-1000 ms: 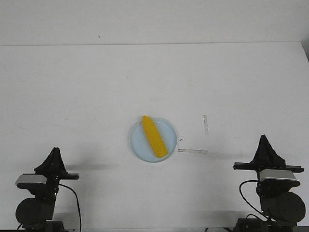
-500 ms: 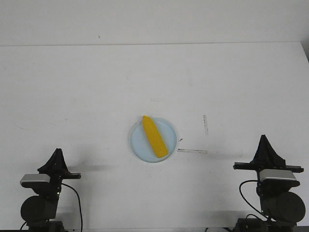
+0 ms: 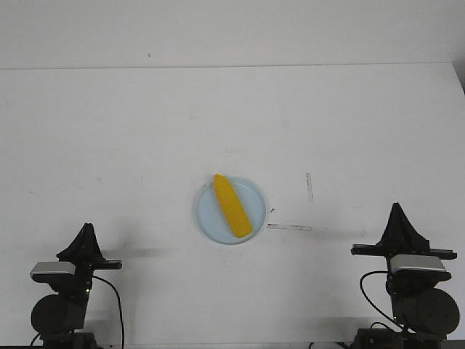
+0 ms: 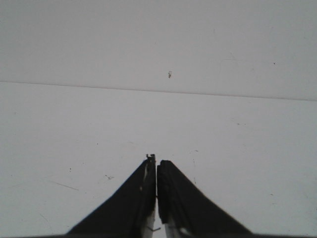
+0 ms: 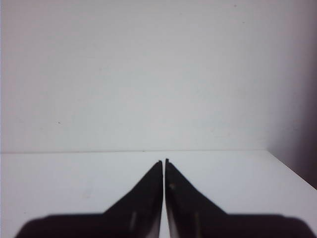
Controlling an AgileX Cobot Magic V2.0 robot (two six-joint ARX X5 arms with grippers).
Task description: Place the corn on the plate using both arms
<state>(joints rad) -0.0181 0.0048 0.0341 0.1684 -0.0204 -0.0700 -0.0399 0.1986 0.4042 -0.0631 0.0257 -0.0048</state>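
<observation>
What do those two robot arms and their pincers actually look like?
Both arms are black. The left gripper and right gripper each taper to a pointed wedge of two flat black fingers. Each wrist carries a grey block, and a thin black cable loops beside each round base.

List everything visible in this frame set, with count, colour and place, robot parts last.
corn: one, bright yellow, lying diagonally on the plate, pointed end toward the far side
plate: one, pale blue, round, at the middle of the table
table: one, white, with faint tape marks to the right of the plate
left gripper: one, black, shut and empty, at the near left edge, apart from the plate
right gripper: one, black, shut and empty, at the near right edge, apart from the plate
</observation>
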